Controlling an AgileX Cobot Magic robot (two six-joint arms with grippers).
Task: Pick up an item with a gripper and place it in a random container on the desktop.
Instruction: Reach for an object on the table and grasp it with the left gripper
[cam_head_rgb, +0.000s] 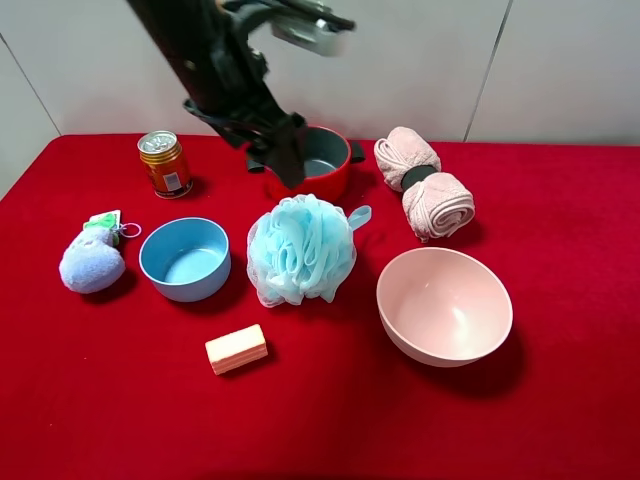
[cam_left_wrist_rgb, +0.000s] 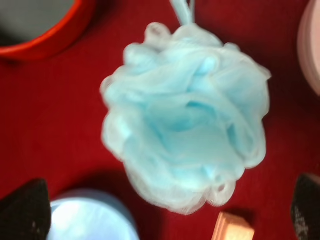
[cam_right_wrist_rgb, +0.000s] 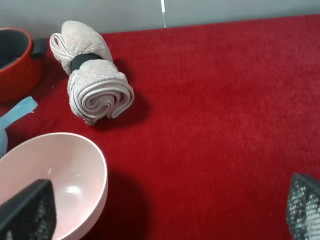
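Since the loofah (cam_head_rgb: 300, 250) lies between the light blue bowl (cam_head_rgb: 185, 260) and the pink bowl (cam_head_rgb: 445, 305), my left gripper (cam_head_rgb: 286, 160) is the nearer one. It hangs just above and behind the ball with its jaws spread wide, and the wrist view shows the ball centred between my fingertips. The loofah is round, so no axis matters. My right gripper (cam_right_wrist_rgb: 166, 207), also agape and empty, hovers off by the pink bowl. Just beyond the loofah stands the red pot (cam_head_rgb: 325, 160).

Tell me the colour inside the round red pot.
The red pot is dark grey inside; exterior high view.
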